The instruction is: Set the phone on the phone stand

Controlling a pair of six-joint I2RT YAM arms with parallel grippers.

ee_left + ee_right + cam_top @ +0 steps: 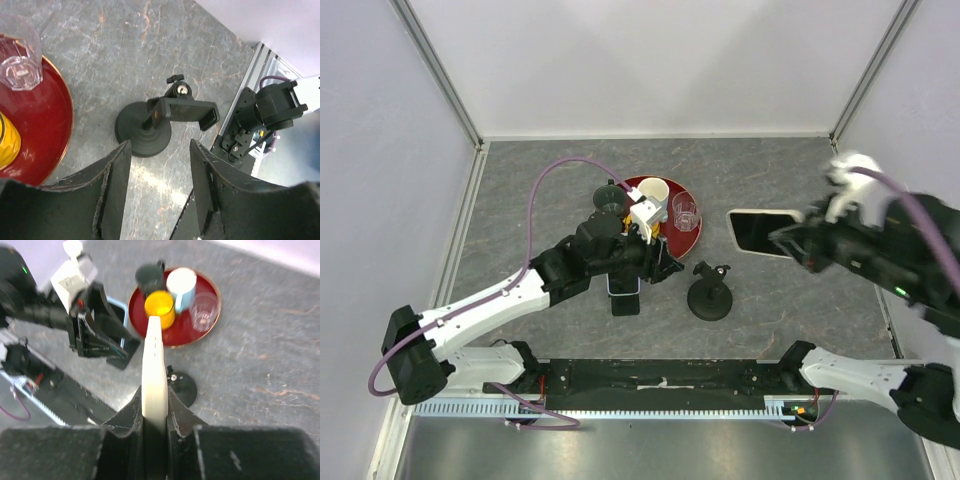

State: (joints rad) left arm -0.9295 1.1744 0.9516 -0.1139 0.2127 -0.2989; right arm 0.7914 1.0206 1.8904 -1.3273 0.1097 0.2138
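Note:
The phone [760, 232] is a flat slab with a dark screen and a white rim. It is held in the air at the right of the table by my right gripper [792, 243], which is shut on it. In the right wrist view the phone [153, 355] stands edge-on between the fingers [176, 410]. The black phone stand [709, 296] has a round base and stands at the table's middle front. In the left wrist view the stand [148, 131] and its clamp [186, 111] lie just beyond my open, empty left gripper [159, 186].
A red tray [694, 236] behind the stand holds a clear glass [685, 212], a white mug [653, 192] and a dark mug [610, 198]; a yellow cup [160, 308] shows in the right wrist view. A dark flat item with a pale blue rim [624, 292] lies under the left arm.

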